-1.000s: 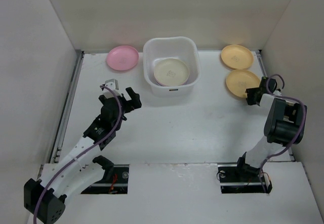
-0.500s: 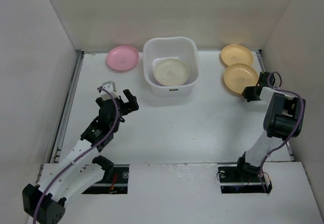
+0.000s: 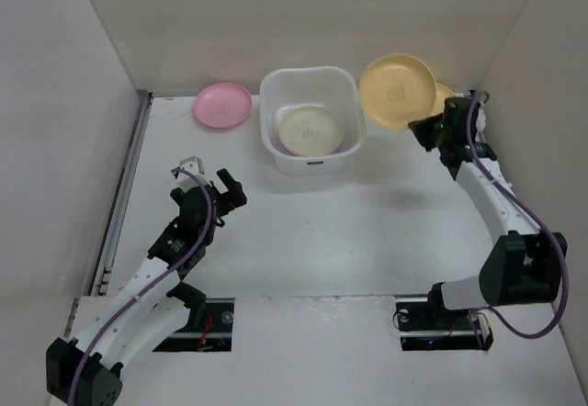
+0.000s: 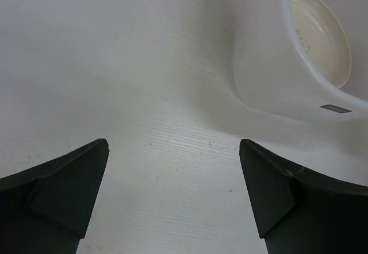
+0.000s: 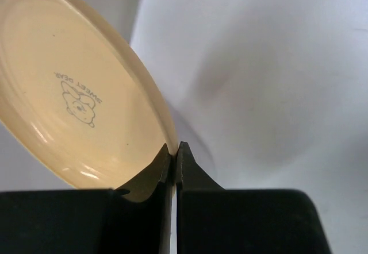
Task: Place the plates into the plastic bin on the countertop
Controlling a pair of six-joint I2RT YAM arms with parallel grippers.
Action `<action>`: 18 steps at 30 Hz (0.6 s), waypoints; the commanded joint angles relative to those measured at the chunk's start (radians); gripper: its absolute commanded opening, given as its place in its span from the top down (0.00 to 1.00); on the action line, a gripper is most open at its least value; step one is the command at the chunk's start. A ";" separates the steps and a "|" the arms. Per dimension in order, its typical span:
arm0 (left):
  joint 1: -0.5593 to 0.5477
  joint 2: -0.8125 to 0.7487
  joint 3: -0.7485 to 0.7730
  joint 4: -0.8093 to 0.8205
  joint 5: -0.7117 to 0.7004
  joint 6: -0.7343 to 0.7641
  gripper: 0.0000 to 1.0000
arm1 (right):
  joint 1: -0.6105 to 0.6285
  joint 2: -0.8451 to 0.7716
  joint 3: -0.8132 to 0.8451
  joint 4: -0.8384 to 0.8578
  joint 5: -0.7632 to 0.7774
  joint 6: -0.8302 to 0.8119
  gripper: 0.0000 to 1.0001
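Top view: right gripper clamps a yellow plate upper right, beside the bin holding a cream plate; left gripper gapes, pink plate beyond.

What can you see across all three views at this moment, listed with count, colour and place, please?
plastic bin: one, translucent white, far middle of the countertop.
cream plate: one, cream, inside the plastic bin.
pink plate: one, pink, on the countertop left of the bin.
held plate: one, yellow-orange, raised and tilted right of the bin.
hidden plate: one, yellow-orange, far right, mostly behind the held plate.
countertop: one, white, walled around.
left arm, right arm: two, white and black, from the near edge.
left tool: one, black, open and empty, near-left of the bin.
right tool: one, black, shut on the held plate's rim.
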 commanded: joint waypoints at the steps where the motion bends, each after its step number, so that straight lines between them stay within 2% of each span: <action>1: 0.024 -0.008 -0.028 0.037 -0.006 -0.052 0.00 | 0.119 0.026 0.236 -0.014 0.070 -0.145 0.99; 5: 0.059 -0.009 -0.042 0.032 0.000 -0.075 0.00 | 0.233 0.209 0.498 -0.083 0.083 -0.262 0.98; 10: 0.096 -0.035 -0.047 0.016 0.002 -0.090 0.00 | 0.312 0.466 0.802 -0.203 0.086 -0.354 0.97; 13: 0.116 -0.055 -0.041 -0.014 0.002 -0.097 0.00 | 0.336 0.556 0.876 -0.233 0.096 -0.380 0.97; 18: 0.152 -0.080 -0.041 -0.041 0.002 -0.097 0.00 | 0.366 0.609 0.874 -0.229 0.104 -0.419 0.96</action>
